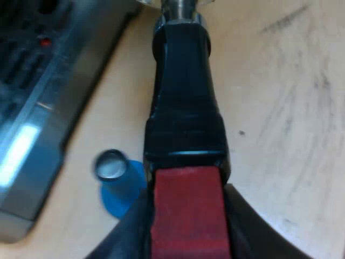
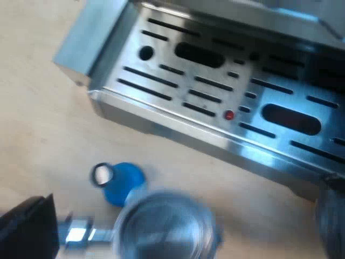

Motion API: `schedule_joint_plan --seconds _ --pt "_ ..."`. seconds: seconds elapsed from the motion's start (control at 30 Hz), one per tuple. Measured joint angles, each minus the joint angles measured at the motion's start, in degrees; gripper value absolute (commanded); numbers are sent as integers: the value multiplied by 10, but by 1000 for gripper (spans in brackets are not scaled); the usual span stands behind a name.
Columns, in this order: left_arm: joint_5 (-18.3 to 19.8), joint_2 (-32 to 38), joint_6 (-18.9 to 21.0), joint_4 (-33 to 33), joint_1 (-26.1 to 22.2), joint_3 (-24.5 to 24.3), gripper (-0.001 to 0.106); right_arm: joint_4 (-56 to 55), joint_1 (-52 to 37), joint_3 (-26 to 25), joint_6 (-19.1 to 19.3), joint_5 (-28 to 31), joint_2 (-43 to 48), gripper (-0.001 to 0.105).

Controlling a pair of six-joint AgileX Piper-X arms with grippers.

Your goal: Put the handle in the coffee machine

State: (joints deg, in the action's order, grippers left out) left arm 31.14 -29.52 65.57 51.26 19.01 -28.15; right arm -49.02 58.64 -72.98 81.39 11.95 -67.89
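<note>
- The holder [image 1: 186,108] is not yet in the espresso machine [image 2: 215,91]. It is out over the table [image 1: 280,108], near the front of the drip tray [image 2: 178,108] but apart from it.
- Our left gripper [image 1: 186,210] holds the holder by its red end [image 1: 186,240]. The two black fingers [image 1: 245,226] are closed on it, one at each side, so we judge the grasp as done.
- In the right wrist view we look down on the round metal basket [image 2: 167,226] of the holder, with its neck and dark handle running away from it. It seems lifted off the table, but we cannot be sure.
- We think the main part is left: bring the basket up to the machine's front above the tray, push it into its place, and turn the handle until it locks.
- A blue tamper [image 2: 116,181] is on the table just beside the holder, between it and the tray. It seems to stand upright, and a low move could hit it.
</note>
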Motion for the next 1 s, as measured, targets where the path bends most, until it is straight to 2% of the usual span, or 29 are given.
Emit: schedule_joint_plan --seconds 0.17,0.27,0.37,0.53,0.73,0.87,1.0 --pt "-2 0 0 12 -29 -27 0 0 34 0 38 -2 1 98" --pt "-1 0 -1 31 -37 -34 0 0 76 0 79 -1 1 98" --pt "3 0 -17 81 -56 -46 0 0 99 0 79 -1 1 98" --pt "4 6 -28 123 -85 -55 0 0 116 0 79 -2 1 98" --pt "9 19 -30 130 -99 -54 0 0 116 0 33 -2 1 98" --pt "10 36 -31 165 -99 -54 0 0 116 0 20 -2 1 98" --pt "9 41 -31 190 -99 -54 0 4 117 0 -17 3 0 98"
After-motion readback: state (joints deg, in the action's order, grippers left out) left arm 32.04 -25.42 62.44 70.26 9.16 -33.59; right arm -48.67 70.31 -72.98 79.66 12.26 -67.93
